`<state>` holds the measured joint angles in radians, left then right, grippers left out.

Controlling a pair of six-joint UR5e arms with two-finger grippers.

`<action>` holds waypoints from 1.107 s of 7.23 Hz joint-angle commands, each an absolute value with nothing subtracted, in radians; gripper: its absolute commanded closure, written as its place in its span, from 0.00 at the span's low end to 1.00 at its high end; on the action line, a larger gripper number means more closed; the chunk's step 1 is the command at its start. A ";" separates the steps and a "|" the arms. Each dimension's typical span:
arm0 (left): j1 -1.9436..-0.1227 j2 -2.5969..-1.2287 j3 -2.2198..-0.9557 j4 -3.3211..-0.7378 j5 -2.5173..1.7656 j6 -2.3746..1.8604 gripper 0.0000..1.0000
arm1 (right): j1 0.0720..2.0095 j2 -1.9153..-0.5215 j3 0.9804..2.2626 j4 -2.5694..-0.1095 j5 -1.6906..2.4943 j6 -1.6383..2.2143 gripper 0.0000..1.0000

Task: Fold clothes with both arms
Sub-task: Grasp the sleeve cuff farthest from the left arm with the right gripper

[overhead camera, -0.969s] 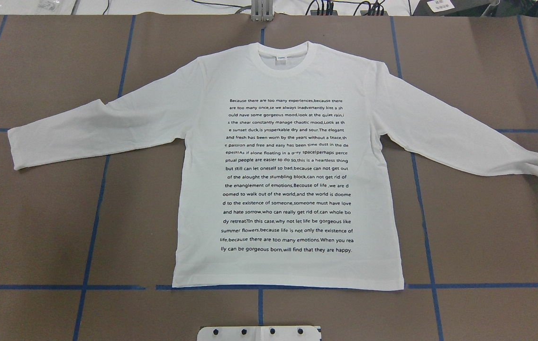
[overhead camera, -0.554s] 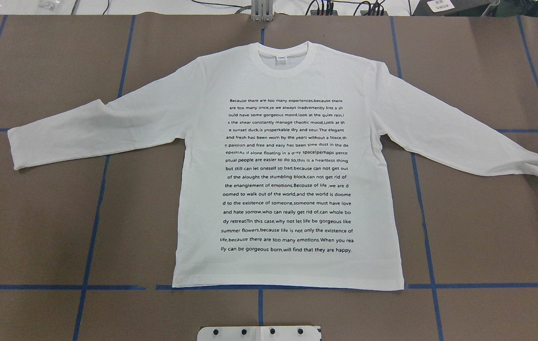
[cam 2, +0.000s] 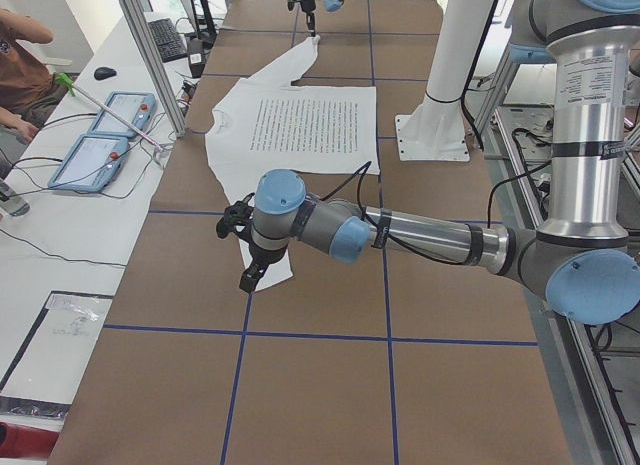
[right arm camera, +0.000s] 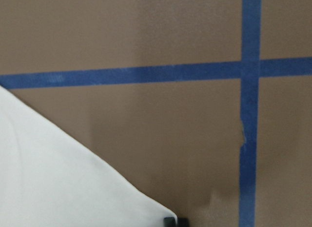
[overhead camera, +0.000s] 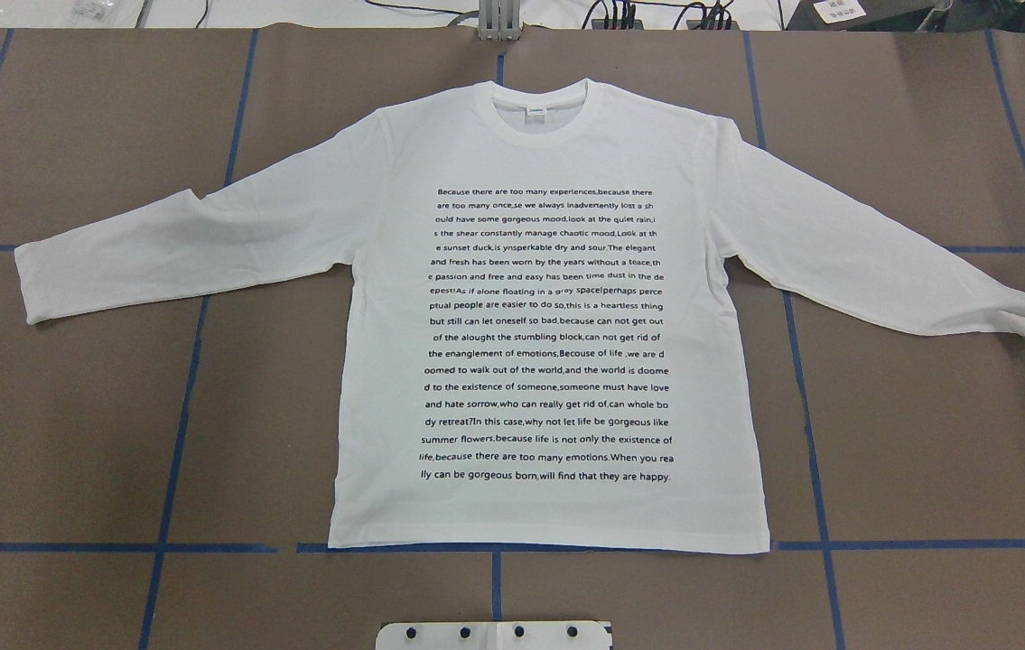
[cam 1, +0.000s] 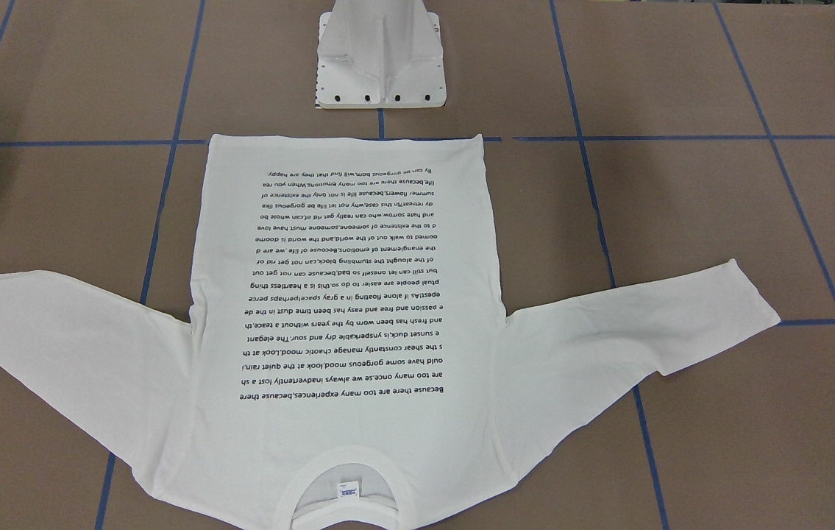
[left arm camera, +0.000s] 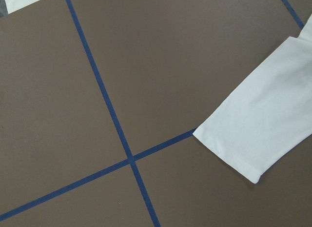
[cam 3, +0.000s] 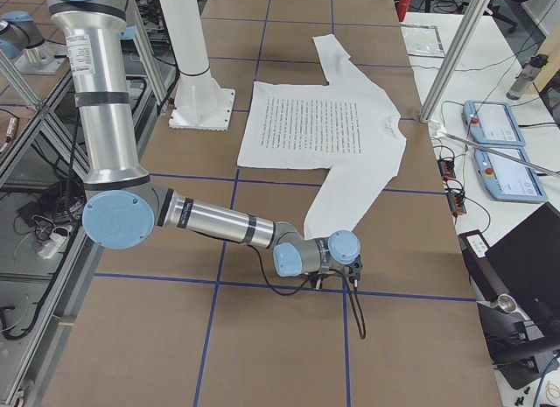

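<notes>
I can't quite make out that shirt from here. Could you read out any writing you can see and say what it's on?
Shirt, first line: "Because there are too many experiences,because there"
Shirt, last line: "lly can be gorgeous born,will find that they are happy."
Shirt, between these: many more lines of the same black print.
Neck label: too small to read.
Sticker on the left arm: too small to read.

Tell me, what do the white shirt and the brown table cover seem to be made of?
Shirt: soft matte knit, probably cotton; it lies limp with faint creases. Table cover: matte brown paper or card, flat, no shine. Blue lines: likely tape.
</notes>
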<state>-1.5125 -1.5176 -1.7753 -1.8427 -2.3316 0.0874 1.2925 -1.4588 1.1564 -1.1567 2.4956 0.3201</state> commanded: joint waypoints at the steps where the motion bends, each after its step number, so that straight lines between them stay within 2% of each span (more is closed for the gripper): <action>1: -1.513 -1.517 -1.781 -1.839 -2.332 0.087 0.00 | 1.293 -1.460 1.172 -1.157 2.525 0.321 1.00; 3: -1.513 -1.517 -1.790 -1.838 -2.332 0.087 0.00 | 1.317 -1.479 1.239 -1.158 2.601 0.319 1.00; 6: -1.513 -1.519 -1.804 -1.838 -2.332 0.086 0.00 | 1.411 -1.560 1.502 -1.207 2.686 0.334 1.00; 8: -1.513 -1.517 -1.837 -1.835 -2.332 0.080 0.00 | 1.385 -1.522 1.719 -1.273 2.681 0.642 1.00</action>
